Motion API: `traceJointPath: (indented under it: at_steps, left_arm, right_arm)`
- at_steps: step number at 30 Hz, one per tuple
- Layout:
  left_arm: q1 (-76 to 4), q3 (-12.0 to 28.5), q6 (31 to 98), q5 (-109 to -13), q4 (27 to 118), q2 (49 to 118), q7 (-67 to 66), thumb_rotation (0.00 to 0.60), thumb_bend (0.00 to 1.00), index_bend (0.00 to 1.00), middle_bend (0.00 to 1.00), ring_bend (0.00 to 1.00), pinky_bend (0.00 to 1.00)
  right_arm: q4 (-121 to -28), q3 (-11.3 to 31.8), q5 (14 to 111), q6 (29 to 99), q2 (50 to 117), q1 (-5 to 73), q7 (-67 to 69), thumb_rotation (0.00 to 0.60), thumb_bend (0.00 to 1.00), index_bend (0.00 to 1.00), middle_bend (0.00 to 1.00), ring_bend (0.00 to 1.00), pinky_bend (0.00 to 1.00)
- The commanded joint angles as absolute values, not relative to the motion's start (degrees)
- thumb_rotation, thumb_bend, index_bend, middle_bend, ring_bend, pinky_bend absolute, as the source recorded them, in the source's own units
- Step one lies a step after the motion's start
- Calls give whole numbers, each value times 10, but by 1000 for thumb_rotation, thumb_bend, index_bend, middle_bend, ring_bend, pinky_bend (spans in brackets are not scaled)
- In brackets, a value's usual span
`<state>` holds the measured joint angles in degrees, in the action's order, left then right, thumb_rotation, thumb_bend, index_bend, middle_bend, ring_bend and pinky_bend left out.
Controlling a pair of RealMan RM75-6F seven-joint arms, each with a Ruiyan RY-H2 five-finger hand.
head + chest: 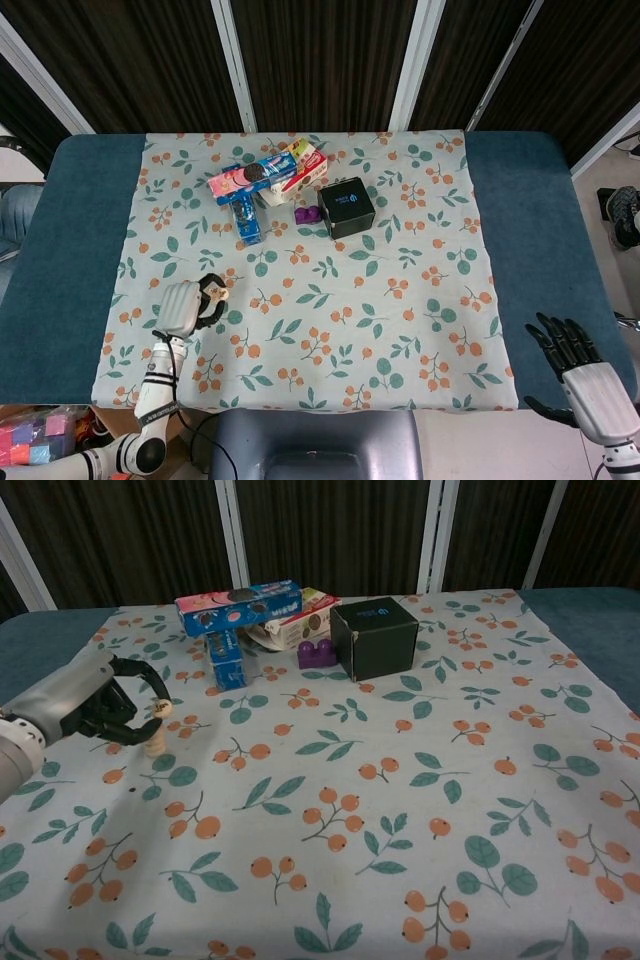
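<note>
My left hand pinches a small round wooden piece between thumb and a finger. It hovers at the left of the floral cloth, right over a short stack of similar wooden discs. Whether the held piece touches the stack I cannot tell. My right hand hangs off the table's near right corner, dark fingers spread, holding nothing; the chest view does not show it.
At the back of the cloth lie a long blue cookie box, a small blue box, a red-and-white box, a purple brick and a black cube box.
</note>
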<state>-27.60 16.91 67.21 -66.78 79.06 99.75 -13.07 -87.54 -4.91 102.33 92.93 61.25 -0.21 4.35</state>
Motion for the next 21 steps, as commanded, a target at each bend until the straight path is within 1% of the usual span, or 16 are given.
traceJointPath:
  at_steps: [1, 8, 21]
  left_arm:
    - [-295, 193, 657, -635, 778, 995, -148, 600, 416, 507, 1000, 1000, 1000]
    - [-307, 192, 649, -610, 765, 999, -162, 600, 416, 499, 1000, 1000, 1000]
    - [-312, 170, 642, -596, 750, 1003, -170, 600, 416, 493, 1000, 1000, 1000]
  right_arm:
    - [-876, -49, 1022, 928, 613, -2, 42, 600, 142, 0, 0, 0, 0]
    - [-877, -48, 1019, 925, 613, -1, 39, 600, 142, 0, 0, 0, 0]
    - [-876, -48, 1020, 929, 612, -2, 44, 600, 142, 0, 0, 0, 0]
